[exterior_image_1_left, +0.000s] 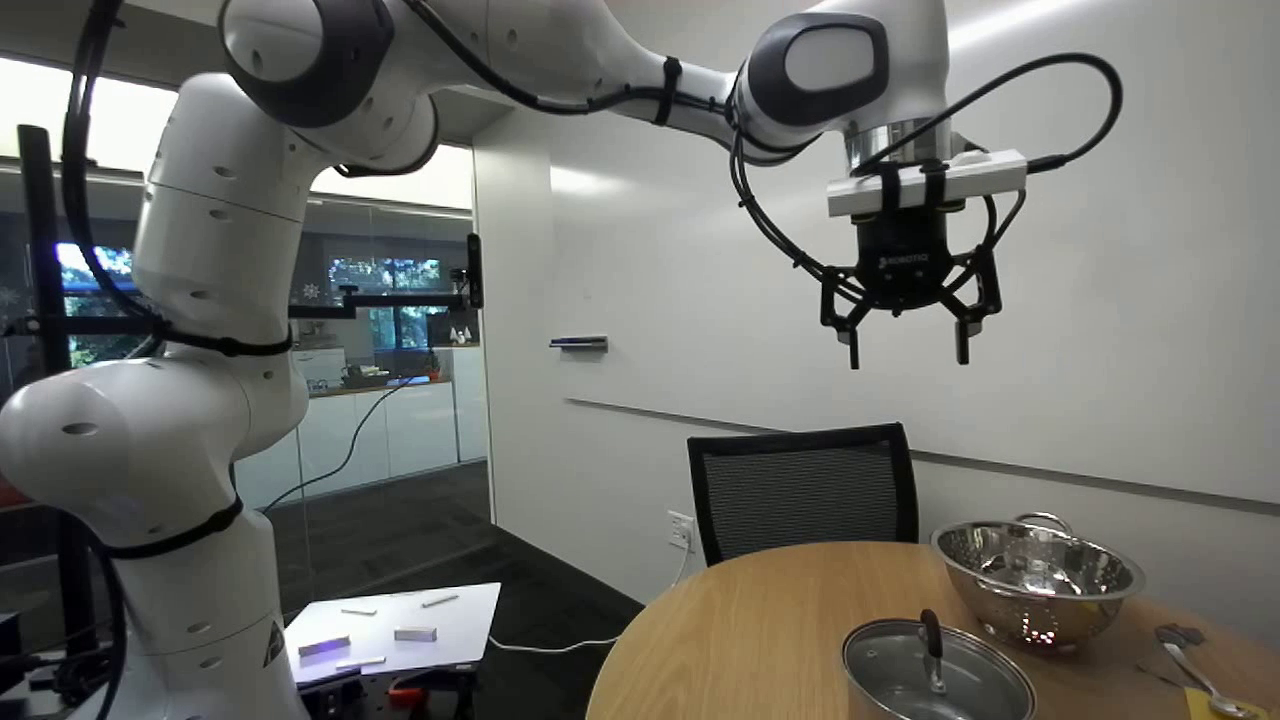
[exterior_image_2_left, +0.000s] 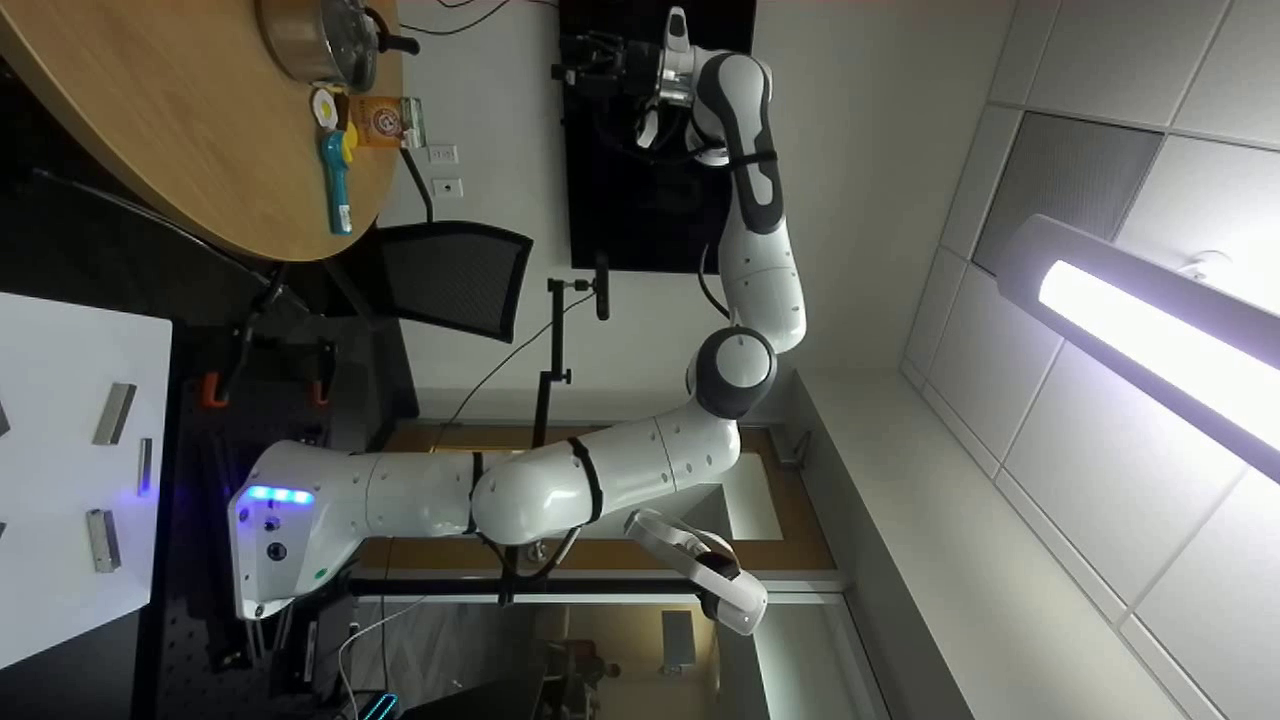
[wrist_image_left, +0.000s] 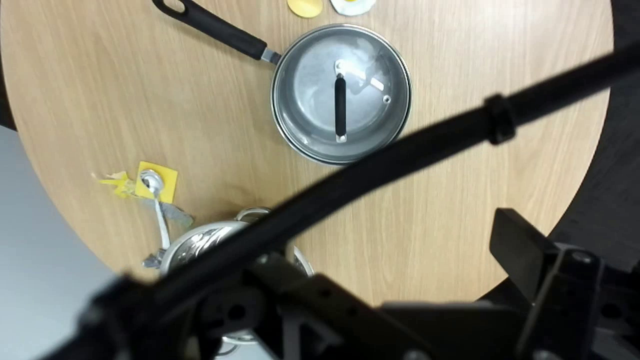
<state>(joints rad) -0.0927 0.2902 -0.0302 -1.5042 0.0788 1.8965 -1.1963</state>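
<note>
My gripper (exterior_image_1_left: 908, 360) hangs high above the round wooden table, fingers (exterior_image_1_left: 962, 345) pointing down and spread wide, with nothing between them. Below it on the table is a steel saucepan (exterior_image_2_left: 290, 40) with a glass lid (wrist_image_left: 312, 105); the lid has a black loop handle (wrist_image_left: 340, 107). The pan's long black handle (wrist_image_left: 220, 30) reaches to the upper left in the wrist view. A shiny steel colander (exterior_image_1_left: 1040, 585) stands beside the pan; a cable and the gripper partly cover it in the wrist view. A spoon (wrist_image_left: 161, 220) lies across a yellow square (wrist_image_left: 170, 182).
A toy fried egg (exterior_image_2_left: 323, 107), a blue item (exterior_image_2_left: 337, 180) and an orange box (exterior_image_2_left: 378, 122) sit near the pan. A black mesh chair (exterior_image_1_left: 805, 495) stands at the table (exterior_image_1_left: 720, 640), before a whiteboard wall (exterior_image_1_left: 700, 290). A white board (exterior_image_2_left: 60, 500) bears several blocks.
</note>
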